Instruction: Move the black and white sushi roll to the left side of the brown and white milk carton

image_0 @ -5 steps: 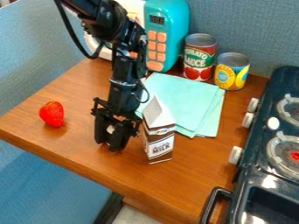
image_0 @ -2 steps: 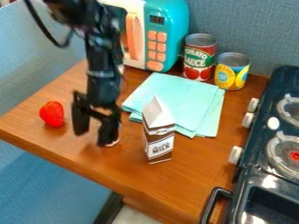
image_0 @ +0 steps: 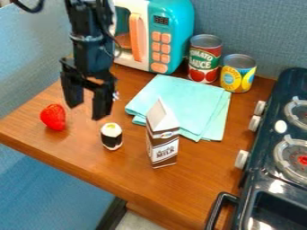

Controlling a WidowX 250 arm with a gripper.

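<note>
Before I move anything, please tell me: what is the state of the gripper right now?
Gripper: open, holding nothing, fingers apart, near the strawberry and the sushi roll.

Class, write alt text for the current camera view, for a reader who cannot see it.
An open, empty black tool hangs over a wooden table, near a strawberry and a small black-and-white roll. Right of the roll stand a carton and a toy stove; behind are a teal cloth, toy microwave, red can and yellow can.

Bright light falls before me; white glare marks the stove (image_0: 273, 197), soft shadow the strawberry's (image_0: 53, 117) base.
</note>
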